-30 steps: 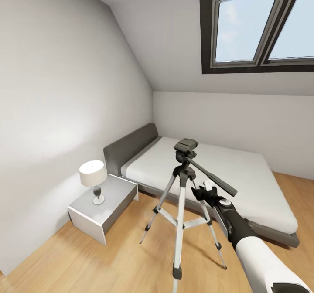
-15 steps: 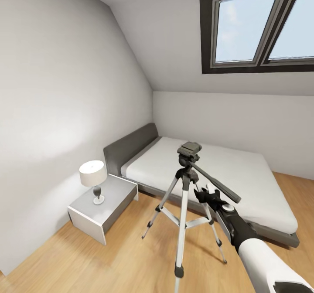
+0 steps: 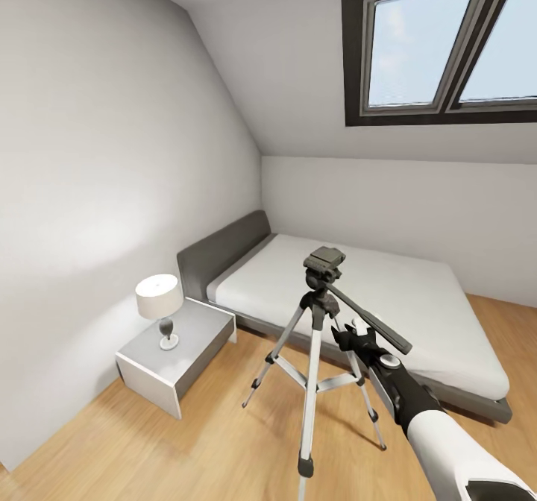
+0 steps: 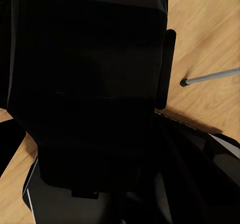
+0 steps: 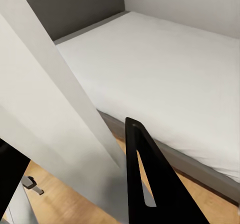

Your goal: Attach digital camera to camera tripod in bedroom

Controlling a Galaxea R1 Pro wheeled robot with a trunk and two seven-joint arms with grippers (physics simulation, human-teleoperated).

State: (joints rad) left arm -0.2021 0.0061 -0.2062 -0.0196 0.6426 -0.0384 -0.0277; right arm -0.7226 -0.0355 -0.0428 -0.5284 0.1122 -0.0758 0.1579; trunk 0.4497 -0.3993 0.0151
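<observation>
Right gripper (image 3: pixel 347 331): reaches forward on a black and white arm and sits against one silver leg of the camera tripod, just below the long handle. In the right wrist view a pale leg crosses close in front of one black finger (image 5: pixel 150 184). Whether the fingers clasp the leg or stand apart beside it cannot be told.
Left gripper: the left wrist view shows a large black boxy shape very close up, so its fingers and their spread cannot be made out.
Camera tripod (image 3: pixel 317 352): stands upright on the wood floor between the robot and the bed, three silver legs spread, black joints and feet. Its black pan head is at the top, with the handle slanting down toward the right arm. One thin silver leg with a dark foot also shows in the left wrist view (image 4: pixel 210 77).
Digital camera: cannot be told apart from the black tripod head.
Bed (image 3: pixel 388 314): low, grey frame and headboard, white mattress, just behind the tripod.
Nightstand (image 3: pixel 179 352): grey and white, beside the headboard, against the left wall.
Lamp (image 3: pixel 159 303): white shade, dark base, standing on the nightstand.
Skylight (image 3: pixel 440 42): dark frame, two panes, set in the sloped white ceiling.
Floor (image 3: pixel 186 449): light wood boards.
Writing or labels: none readable.
</observation>
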